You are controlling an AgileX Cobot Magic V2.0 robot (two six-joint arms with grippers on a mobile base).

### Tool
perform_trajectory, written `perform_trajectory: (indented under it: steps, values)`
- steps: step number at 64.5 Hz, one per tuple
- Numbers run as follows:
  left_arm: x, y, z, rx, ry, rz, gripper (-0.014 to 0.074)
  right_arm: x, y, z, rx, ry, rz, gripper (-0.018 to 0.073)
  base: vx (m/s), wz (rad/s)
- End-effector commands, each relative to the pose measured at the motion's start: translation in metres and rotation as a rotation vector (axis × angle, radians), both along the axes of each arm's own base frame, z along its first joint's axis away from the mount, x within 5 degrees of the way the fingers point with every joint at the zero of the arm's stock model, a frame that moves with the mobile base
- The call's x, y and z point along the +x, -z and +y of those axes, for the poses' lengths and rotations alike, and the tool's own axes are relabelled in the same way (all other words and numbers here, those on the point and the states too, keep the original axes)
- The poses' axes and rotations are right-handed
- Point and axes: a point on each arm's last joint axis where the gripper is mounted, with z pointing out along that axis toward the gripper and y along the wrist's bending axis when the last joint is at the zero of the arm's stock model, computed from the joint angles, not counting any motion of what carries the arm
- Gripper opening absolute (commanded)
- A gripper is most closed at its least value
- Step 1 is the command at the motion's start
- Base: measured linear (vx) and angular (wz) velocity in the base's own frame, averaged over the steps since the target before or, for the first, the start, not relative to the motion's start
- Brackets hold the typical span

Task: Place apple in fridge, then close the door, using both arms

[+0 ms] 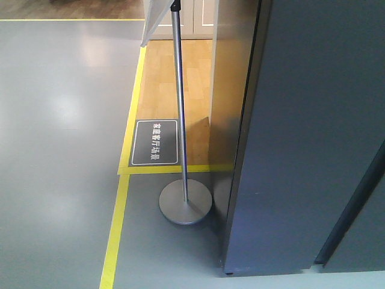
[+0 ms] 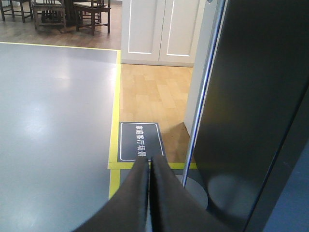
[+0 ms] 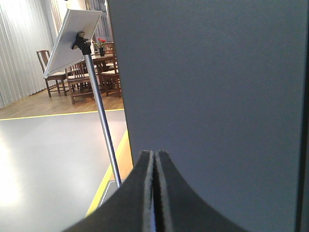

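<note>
The fridge point(image 1: 301, 132) shows only its dark grey outside, filling the right of the front view. A dark seam point(image 1: 355, 205) runs slantwise at the lower right; no white inside shows, and I cannot tell the door apart from the body. The apple is out of view. My left gripper point(image 2: 148, 158) is shut and empty, held above the floor just left of the fridge side point(image 2: 256, 96). My right gripper point(image 3: 155, 152) is shut and empty, close in front of the grey fridge face point(image 3: 217, 72). Neither gripper shows in the front view.
A sign stand with a round metal base point(image 1: 185, 203), a thin pole point(image 1: 179, 108) and a white board point(image 3: 72, 38) stands just left of the fridge. Yellow floor tape point(image 1: 117, 229) and a black floor label point(image 1: 155, 142) lie nearby. White cupboards point(image 2: 159, 29) and chairs point(image 2: 63, 12) stand beyond.
</note>
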Motion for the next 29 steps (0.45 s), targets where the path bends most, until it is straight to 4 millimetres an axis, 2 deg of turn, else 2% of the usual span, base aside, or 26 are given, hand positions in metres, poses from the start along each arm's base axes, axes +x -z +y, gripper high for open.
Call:
perform_trajectory:
  steps: [1,29]
  values:
    - [0.001,0.0015,-0.0019,-0.007,0.019,-0.045,-0.0008,-0.0016,-0.0036,0.0007,0.002,-0.009,-0.086,-0.0003,0.0,0.0]
    - [0.001,0.0015,-0.0019,-0.007,0.019,-0.045,-0.0008,-0.0016,-0.0036,0.0007,0.002,-0.009,-0.086,-0.0003,0.0,0.0]
